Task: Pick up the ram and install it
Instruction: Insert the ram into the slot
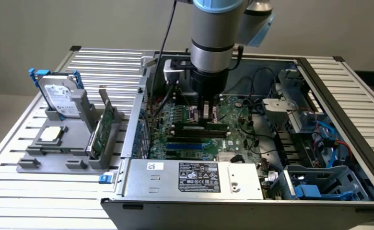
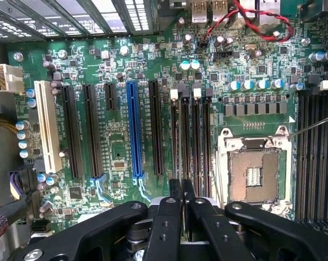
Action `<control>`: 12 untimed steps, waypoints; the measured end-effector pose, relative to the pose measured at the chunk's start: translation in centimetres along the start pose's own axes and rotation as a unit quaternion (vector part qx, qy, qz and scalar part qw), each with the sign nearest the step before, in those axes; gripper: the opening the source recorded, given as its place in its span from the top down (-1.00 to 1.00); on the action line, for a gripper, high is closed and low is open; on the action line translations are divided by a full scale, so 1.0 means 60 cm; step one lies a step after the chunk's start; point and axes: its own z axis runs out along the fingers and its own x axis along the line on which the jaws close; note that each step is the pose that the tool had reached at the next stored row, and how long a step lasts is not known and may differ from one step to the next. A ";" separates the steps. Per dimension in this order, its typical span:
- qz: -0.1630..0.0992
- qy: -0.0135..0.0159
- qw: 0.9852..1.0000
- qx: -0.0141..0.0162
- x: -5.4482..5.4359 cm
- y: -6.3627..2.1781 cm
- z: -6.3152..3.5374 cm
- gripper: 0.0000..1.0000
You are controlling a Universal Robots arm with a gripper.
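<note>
Over memory slots (image 2: 191, 136), claw (image 1: 207, 119) grips ram (image 1: 193, 127); blue slot (image 2: 134, 130), CPU socket (image 2: 254, 174) flank.

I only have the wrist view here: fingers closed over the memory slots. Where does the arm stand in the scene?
Observer: The arm reaches straight down into an open computer case, gripper close above the motherboard.
Operator: Any ram in sight?
Observer: The ram, a slim dark stick, lies right under the gripper; gripped or not, I cannot tell.
Operator: Anything outside the case?
Observer: A grey rack at the exterior view's left holds a hard drive and a broad green card.
</note>
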 end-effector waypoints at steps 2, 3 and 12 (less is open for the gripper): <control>0.000 0.000 1.000 0.000 0.000 -0.001 0.000 0.75; 0.000 0.000 1.000 0.000 0.000 -0.001 0.000 0.75; 0.000 0.000 1.000 -0.005 0.000 -0.003 0.004 0.75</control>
